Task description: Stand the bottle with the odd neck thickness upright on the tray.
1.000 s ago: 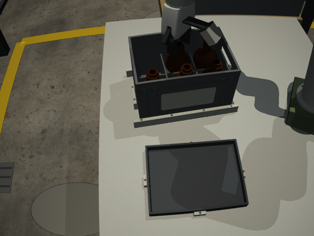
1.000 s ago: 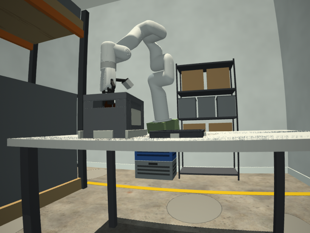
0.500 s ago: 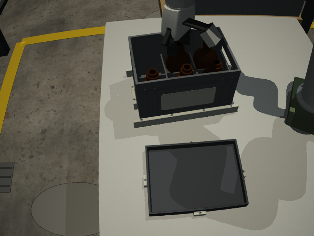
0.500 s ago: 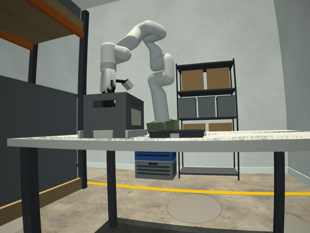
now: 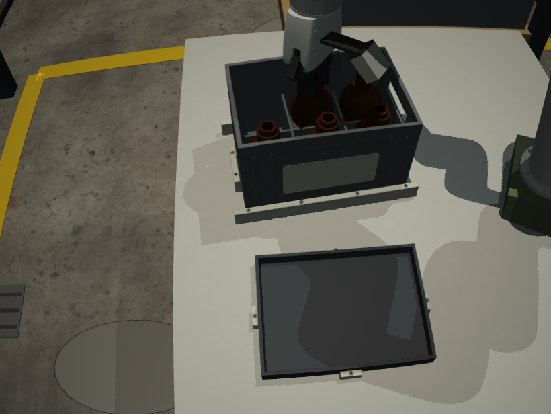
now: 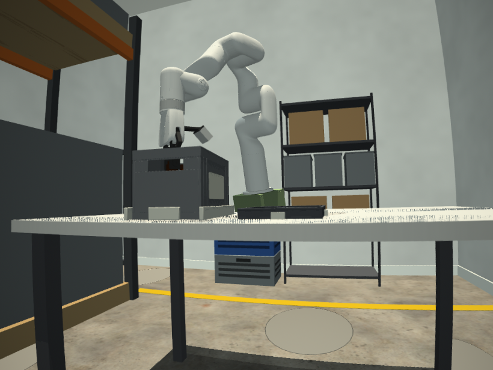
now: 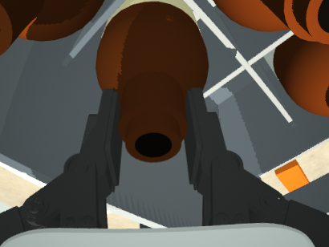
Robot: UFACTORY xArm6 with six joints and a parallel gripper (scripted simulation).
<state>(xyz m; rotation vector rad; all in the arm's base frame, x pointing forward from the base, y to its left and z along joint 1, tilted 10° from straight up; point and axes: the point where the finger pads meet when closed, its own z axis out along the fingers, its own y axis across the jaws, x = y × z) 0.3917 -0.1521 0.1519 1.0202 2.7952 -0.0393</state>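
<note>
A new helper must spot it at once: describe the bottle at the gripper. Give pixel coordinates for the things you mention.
On the white table (image 5: 214, 312) (image 6: 246, 231), find the tall dark crate (image 5: 263, 178) (image 6: 169, 191) (image 7: 60, 104). Inside, in the row farther from the shallow tray (image 5: 356, 312) (image 6: 255, 214), take the middle compartment's brown bottle (image 5: 307, 109) (image 7: 152, 92). Only its neck is between the fingers of the gripper (image 5: 313, 84) (image 6: 174, 163) (image 7: 153, 120).

We log the gripper (image 5: 315, 87) (image 6: 173, 163) (image 7: 152, 109) slightly lower than a second ago, fingers drawn in toward the neck of the brown bottle (image 5: 312, 109) (image 7: 152, 60) between them.
</note>
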